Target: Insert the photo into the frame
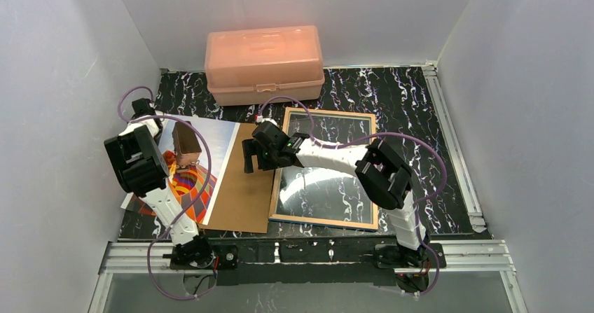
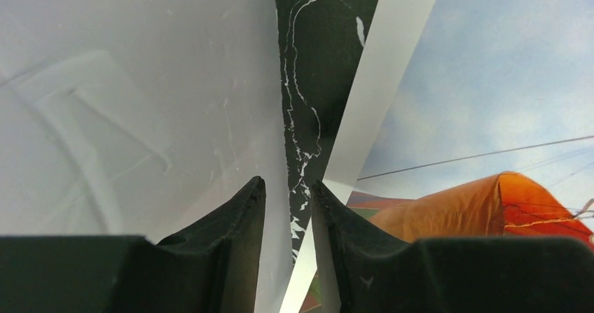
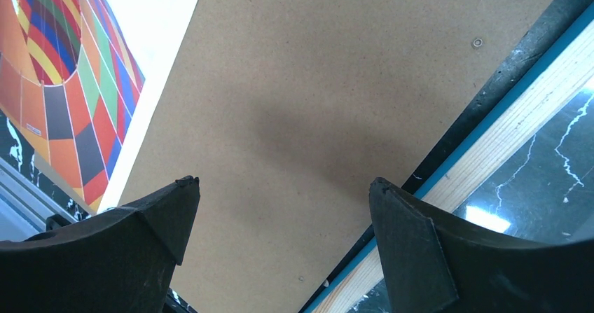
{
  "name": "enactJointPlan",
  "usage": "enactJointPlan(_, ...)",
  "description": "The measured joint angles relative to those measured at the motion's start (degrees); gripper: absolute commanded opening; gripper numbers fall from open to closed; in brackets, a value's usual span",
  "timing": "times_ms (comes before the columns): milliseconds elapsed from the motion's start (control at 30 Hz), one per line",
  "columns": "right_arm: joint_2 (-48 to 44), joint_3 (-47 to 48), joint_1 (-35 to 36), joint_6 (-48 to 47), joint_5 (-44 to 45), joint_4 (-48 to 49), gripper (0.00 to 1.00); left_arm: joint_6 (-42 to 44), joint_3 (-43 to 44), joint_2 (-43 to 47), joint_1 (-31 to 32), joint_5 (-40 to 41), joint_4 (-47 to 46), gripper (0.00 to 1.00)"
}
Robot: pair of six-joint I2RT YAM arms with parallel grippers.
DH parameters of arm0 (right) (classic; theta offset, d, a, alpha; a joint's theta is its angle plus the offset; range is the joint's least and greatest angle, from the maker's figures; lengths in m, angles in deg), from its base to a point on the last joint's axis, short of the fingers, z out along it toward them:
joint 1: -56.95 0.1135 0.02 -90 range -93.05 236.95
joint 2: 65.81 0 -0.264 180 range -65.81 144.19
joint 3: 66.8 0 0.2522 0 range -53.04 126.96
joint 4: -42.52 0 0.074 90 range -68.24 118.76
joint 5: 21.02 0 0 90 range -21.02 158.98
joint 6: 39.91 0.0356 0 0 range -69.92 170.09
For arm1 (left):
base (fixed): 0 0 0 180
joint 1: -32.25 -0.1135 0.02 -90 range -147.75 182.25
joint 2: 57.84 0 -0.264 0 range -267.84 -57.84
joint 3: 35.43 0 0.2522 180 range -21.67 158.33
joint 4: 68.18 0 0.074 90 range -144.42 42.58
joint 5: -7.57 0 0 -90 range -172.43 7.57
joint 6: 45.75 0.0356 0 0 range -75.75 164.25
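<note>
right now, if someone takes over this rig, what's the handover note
Left gripper: jaws narrow, the photo's white edge between them, a gap showing, so not clamped yet.
Right gripper: wide open, empty, above the brown backing board.
Photo lies face up at the left; the board is next to it, and the frame lies flat to the right of that, glass bare.
Done: nothing is in the frame yet.
Left: grip the photo and lay it in the frame.
</note>
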State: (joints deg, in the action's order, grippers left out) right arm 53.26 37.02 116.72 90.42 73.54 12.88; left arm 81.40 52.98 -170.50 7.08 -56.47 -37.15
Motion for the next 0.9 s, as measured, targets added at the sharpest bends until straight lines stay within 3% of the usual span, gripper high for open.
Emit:
enactJointPlan(600,-1.57,-3.96,0.0,1.14,0.02,3.3,0.98,-1.16,-5.16,-0.26,0.17,1.49,-5.27,0.13)
enactJointPlan(900,-1.22,-3.93,0.0,3.5,-0.63,6.08,0.98,-5.79,-5.49,3.74,-0.02,-8.44,5.46,0.11)
